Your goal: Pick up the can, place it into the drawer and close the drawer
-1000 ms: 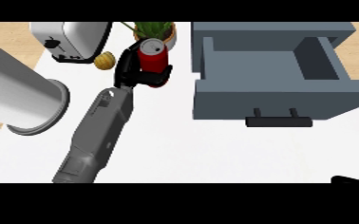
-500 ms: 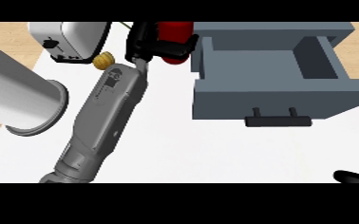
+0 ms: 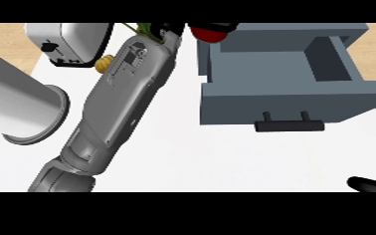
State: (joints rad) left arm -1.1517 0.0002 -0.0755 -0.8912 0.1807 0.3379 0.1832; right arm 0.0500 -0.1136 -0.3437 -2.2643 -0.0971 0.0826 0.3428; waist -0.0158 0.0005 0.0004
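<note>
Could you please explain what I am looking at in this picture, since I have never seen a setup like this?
This single view looks steeply down from a humanoid robot's head onto a white counter. The long grey shape is its left forearm, reaching toward the top edge. There its black left hand, mostly cut off, seems to carry the red can beside the open grey drawer, whose black handle faces the robot. Its fingers are not visible enough to judge. The dark tip at the lower right is the right hand. Also present: a toaster, a small yellow object and a large metal cylinder.
</note>
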